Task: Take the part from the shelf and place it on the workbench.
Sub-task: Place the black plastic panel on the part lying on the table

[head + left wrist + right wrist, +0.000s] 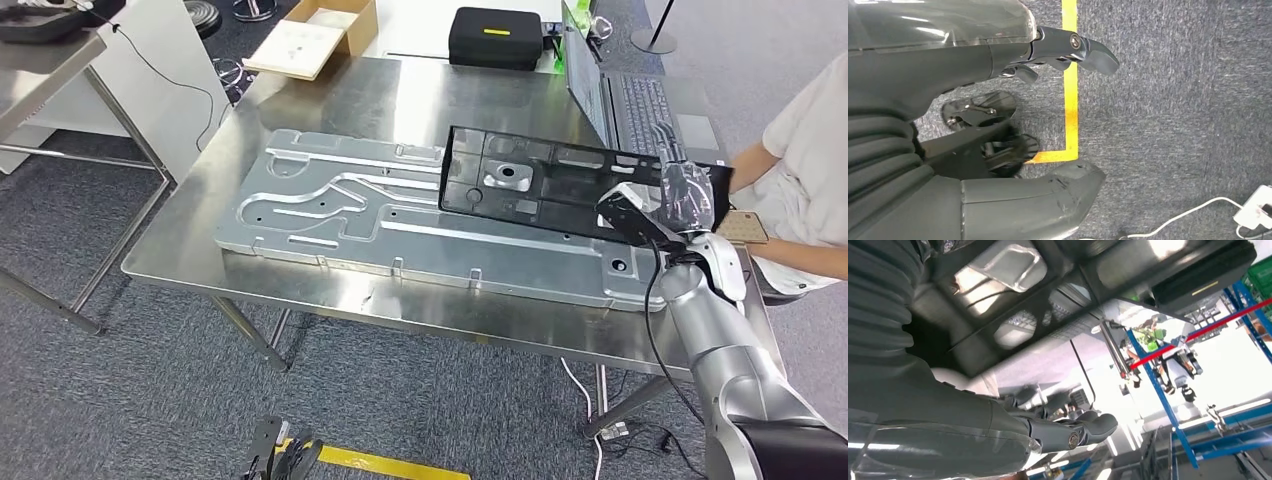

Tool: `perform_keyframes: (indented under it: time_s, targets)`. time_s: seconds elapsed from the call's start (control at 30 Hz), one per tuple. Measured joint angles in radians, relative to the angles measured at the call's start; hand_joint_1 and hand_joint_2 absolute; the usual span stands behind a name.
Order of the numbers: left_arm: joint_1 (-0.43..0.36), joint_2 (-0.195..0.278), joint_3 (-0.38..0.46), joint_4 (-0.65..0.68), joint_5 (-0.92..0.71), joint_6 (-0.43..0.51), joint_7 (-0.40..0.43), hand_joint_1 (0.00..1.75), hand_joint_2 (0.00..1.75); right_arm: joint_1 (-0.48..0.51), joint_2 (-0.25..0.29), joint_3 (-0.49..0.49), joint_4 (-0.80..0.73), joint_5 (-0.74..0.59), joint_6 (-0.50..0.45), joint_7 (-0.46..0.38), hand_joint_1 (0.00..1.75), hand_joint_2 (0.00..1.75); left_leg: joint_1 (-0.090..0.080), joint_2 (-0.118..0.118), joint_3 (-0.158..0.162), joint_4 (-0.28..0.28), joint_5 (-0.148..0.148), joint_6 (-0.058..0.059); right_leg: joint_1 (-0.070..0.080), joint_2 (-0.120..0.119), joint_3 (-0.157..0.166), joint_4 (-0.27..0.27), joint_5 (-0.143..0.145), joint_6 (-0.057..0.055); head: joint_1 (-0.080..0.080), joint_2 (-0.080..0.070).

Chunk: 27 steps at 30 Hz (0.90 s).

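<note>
Black part (560,185) is gripped at its near end by your right hand (678,195), held over the metal plate (330,215) on the workbench (400,100). Left hand (1068,47) hangs empty, fingers apart, above carpet (1173,100).

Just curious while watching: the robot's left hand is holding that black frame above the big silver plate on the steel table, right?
Not quite: the right hand holds the black frame above the silver plate on the steel table, as the head view shows. The left hand hangs over the floor.
</note>
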Motion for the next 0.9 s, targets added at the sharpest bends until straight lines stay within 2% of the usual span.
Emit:
perform_keyframes:
  time_s: [0.03, 0.07, 0.1, 0.17, 0.2, 0.27, 0.33, 0.4, 0.5, 0.53, 0.57, 0.6, 0.63, 0.67, 0.73, 0.77, 0.83, 0.9]
  targets:
    - [0.001, 0.000, 0.000, 0.000, 0.000, 0.000, 0.000, 0.00, 0.00, 0.001, -0.001, 0.000, 0.000, -0.003, 0.004, 0.000, 0.00, 1.75, 0.000, 0.000, -0.012, 0.025, 0.000, 0.001, 0.002, 0.001, 0.000, 0.001, 0.000, -0.001, 0.000, 0.000]
    - [0.001, 0.000, -0.001, 0.000, 0.000, 0.000, 0.000, 0.00, 0.00, 0.002, -0.001, 0.000, 0.000, -0.006, 0.006, -0.001, 0.00, 1.75, 0.000, 0.000, -0.005, 0.013, 0.018, 0.005, 0.004, 0.002, 0.000, 0.001, 0.000, -0.001, 0.000, 0.000]
    - [0.001, 0.000, -0.002, 0.000, 0.000, 0.000, 0.000, 0.00, 0.00, 0.002, -0.002, 0.000, 0.000, -0.009, 0.008, -0.001, 0.00, 1.75, -0.001, -0.001, 0.018, -0.036, 0.050, 0.011, 0.006, 0.003, 0.001, 0.002, 0.000, -0.001, 0.000, 0.000]
    - [0.000, 0.001, -0.004, 0.000, 0.000, 0.000, -0.001, 0.00, 0.00, 0.000, -0.002, 0.000, 0.000, -0.016, 0.015, -0.002, 0.00, 1.75, -0.006, -0.002, 0.082, -0.169, 0.110, 0.026, 0.011, 0.004, 0.002, 0.003, -0.001, 0.001, 0.000, 0.000]
    - [-0.002, 0.001, -0.006, 0.000, 0.000, 0.000, -0.001, 0.00, 0.00, 0.000, -0.003, 0.000, 0.000, -0.019, 0.020, -0.001, 0.00, 1.75, -0.009, -0.002, 0.104, -0.217, 0.124, 0.031, 0.012, 0.005, 0.001, 0.003, 0.000, 0.004, 0.000, 0.000]
    - [-0.003, 0.001, -0.008, 0.000, 0.000, 0.000, -0.001, 0.00, 0.00, -0.001, -0.005, 0.000, 0.000, -0.027, 0.033, 0.000, 0.00, 1.75, -0.013, -0.002, 0.117, -0.250, 0.126, 0.036, 0.011, 0.005, -0.003, 0.001, 0.004, 0.013, 0.000, 0.000]
    - [-0.002, 0.000, -0.009, 0.000, 0.000, 0.000, -0.001, 0.00, 0.00, -0.002, -0.009, 0.000, 0.000, -0.035, 0.042, 0.002, 0.00, 0.87, -0.010, -0.002, 0.120, -0.263, 0.134, 0.042, 0.010, 0.005, -0.002, -0.001, 0.006, 0.024, 0.000, 0.000]
    - [-0.004, -0.001, -0.012, 0.000, 0.002, 0.001, -0.001, 0.00, 0.00, -0.006, -0.015, 0.000, 0.000, -0.042, 0.050, 0.007, 0.00, 0.00, -0.004, 0.000, 0.124, -0.279, 0.146, 0.050, 0.009, 0.004, -0.021, 0.043, -0.027, 0.033, 0.001, 0.000]
    - [-0.005, -0.001, -0.015, 0.000, 0.003, 0.000, -0.001, 0.00, 0.00, -0.009, -0.021, 0.000, 0.004, -0.048, 0.059, 0.015, 0.00, 0.00, -0.003, 0.001, 0.124, -0.283, 0.150, 0.054, 0.003, 0.002, -0.096, 0.207, -0.112, 0.042, 0.001, 0.000]
    - [-0.004, -0.001, -0.016, 0.000, 0.004, 0.000, -0.001, 0.00, 0.00, -0.009, -0.022, 0.000, 0.006, -0.049, 0.058, 0.016, 0.00, 0.00, -0.003, 0.002, 0.123, -0.283, 0.150, 0.054, 0.002, 0.002, -0.116, 0.249, -0.125, 0.044, 0.001, 0.000]
    - [-0.003, -0.002, -0.016, 0.000, 0.005, 0.000, -0.001, 0.00, 0.00, -0.008, -0.022, 0.000, 0.008, -0.049, 0.055, 0.016, 0.00, 0.00, -0.003, 0.002, 0.123, -0.282, 0.150, 0.054, 0.000, 0.002, -0.124, 0.266, -0.124, 0.047, 0.001, 0.000]
    - [-0.002, -0.002, -0.016, 0.000, 0.006, 0.000, 0.000, 0.00, 0.00, -0.008, -0.021, 0.000, 0.009, -0.050, 0.046, 0.011, 0.00, 0.00, -0.003, 0.002, 0.123, -0.280, 0.149, 0.053, -0.002, 0.002, -0.119, 0.257, -0.109, 0.049, 0.001, 0.000]
    - [-0.002, -0.003, -0.017, 0.000, 0.006, 0.001, 0.000, 0.00, 0.00, -0.007, -0.021, 0.000, 0.010, -0.052, 0.031, 0.004, 0.00, 0.00, -0.002, 0.002, 0.123, -0.277, 0.148, 0.051, -0.005, 0.000, -0.099, 0.219, -0.081, 0.051, 0.001, 0.000]
    - [-0.002, -0.004, -0.017, 0.000, 0.006, 0.001, 0.000, 0.00, 0.00, -0.007, -0.021, 0.000, 0.008, -0.053, 0.011, -0.006, 0.00, 0.00, -0.001, 0.002, 0.123, -0.273, 0.145, 0.048, -0.007, -0.001, -0.064, 0.151, -0.045, 0.052, 0.001, 0.000]
    - [-0.004, -0.006, -0.020, 0.000, 0.006, 0.003, 0.001, 0.00, 0.00, -0.005, -0.020, -0.001, -0.006, -0.056, -0.042, -0.027, 0.00, 0.00, -0.004, 0.002, 0.120, -0.264, 0.140, 0.038, -0.006, -0.003, -0.003, 0.032, -0.006, 0.049, 0.001, 0.000]
    - [-0.005, -0.006, -0.021, 0.000, 0.006, 0.004, 0.002, 0.00, 0.00, -0.001, -0.019, -0.001, -0.019, -0.056, -0.063, -0.034, 0.00, 0.00, -0.005, 0.001, 0.119, -0.262, 0.139, 0.032, -0.004, -0.003, 0.011, 0.004, -0.002, 0.045, 0.001, 0.000]
    - [-0.006, -0.006, -0.024, 0.000, 0.007, 0.007, 0.003, 0.00, 0.00, 0.022, -0.013, -0.002, -0.062, -0.066, -0.084, -0.048, 0.00, 0.00, -0.007, 0.001, 0.117, -0.263, 0.139, 0.023, 0.001, 0.000, 0.011, -0.002, -0.004, 0.034, 0.000, 0.000]
    - [-0.006, -0.006, -0.026, 0.000, 0.008, 0.011, 0.004, 0.00, 0.00, 0.065, 0.008, -0.003, -0.151, -0.088, -0.086, -0.069, 0.00, 0.00, -0.005, 0.000, 0.112, -0.252, 0.128, 0.013, -0.002, -0.001, 0.011, -0.005, -0.002, 0.022, 0.000, 0.000]
